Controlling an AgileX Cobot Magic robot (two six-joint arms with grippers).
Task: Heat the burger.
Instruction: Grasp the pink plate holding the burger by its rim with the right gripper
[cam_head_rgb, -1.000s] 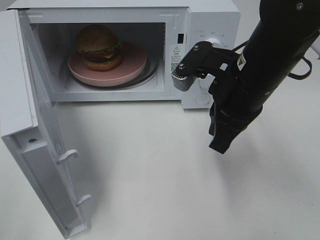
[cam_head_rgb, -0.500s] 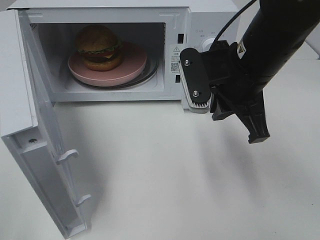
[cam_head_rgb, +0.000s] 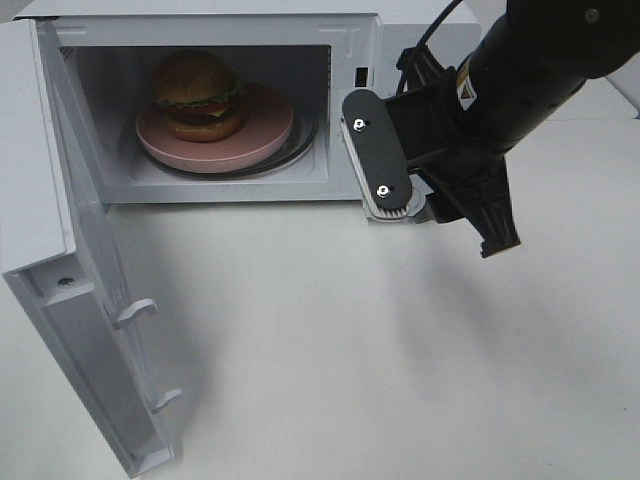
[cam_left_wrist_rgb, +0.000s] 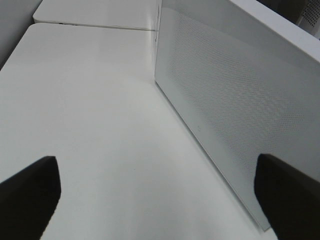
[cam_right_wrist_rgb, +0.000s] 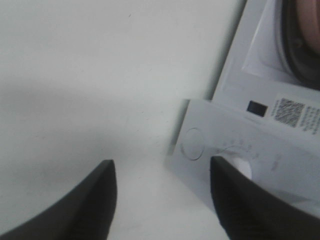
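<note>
Black right gripper (cam_head_rgb: 447, 225) hangs tilted just before the control panel (cam_right_wrist_rgb: 235, 145), jaws parted, empty; burger (cam_head_rgb: 197, 95) inside the microwave (cam_head_rgb: 200, 22), well apart.

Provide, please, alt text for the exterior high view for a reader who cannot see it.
A burger sits on a pink plate inside a white microwave whose door stands wide open at left. The right gripper, open and empty, hovers before the microwave's right side, above a white table.
</note>
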